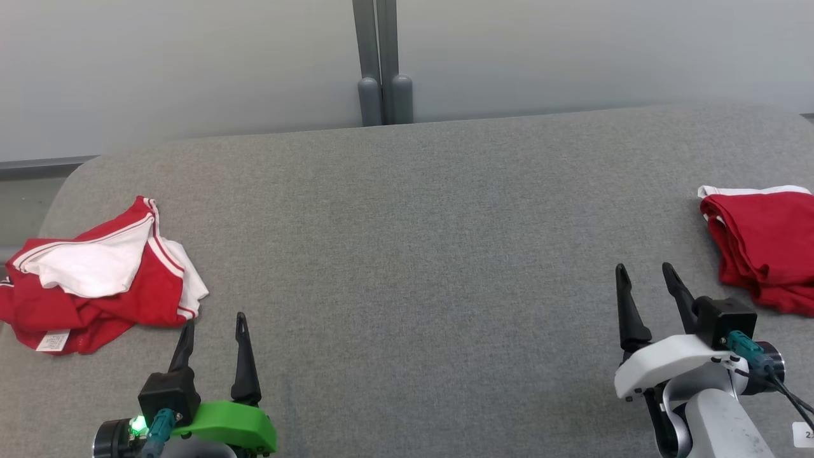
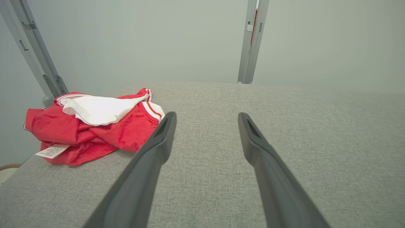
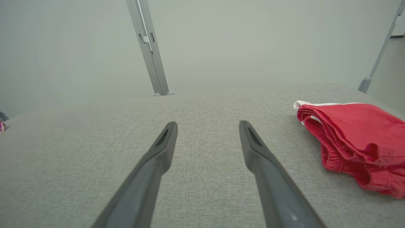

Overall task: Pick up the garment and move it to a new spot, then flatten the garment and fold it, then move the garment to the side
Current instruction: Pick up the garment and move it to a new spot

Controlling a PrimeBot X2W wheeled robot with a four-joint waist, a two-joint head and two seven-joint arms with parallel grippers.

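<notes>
Left tool (image 1: 215, 320) is fully open and holds nothing; it sits low at the near edge of the grey fabric-covered tabletop (image 1: 413, 254). Right tool (image 1: 643, 267) is also spread wide and empty, at the near right. The crumpled garment (image 1: 127, 299), red with white trim and a white panel turned up on top, lies in a heap at the far left of the tabletop, just beyond and to the left of the left tool, apart from its fingers. Its label (image 1: 52, 340) shows at the near edge of the heap. A folded garment (image 1: 763, 248), red, lies at the right edge, close beside the right tool and not touching it. My reading: that one looks finished and set aside. For the crumpled garment nothing has begun, so I have the pickup, move, flattening, folding and setting aside left to do. The left tool looks best placed for the first grasp.
</notes>
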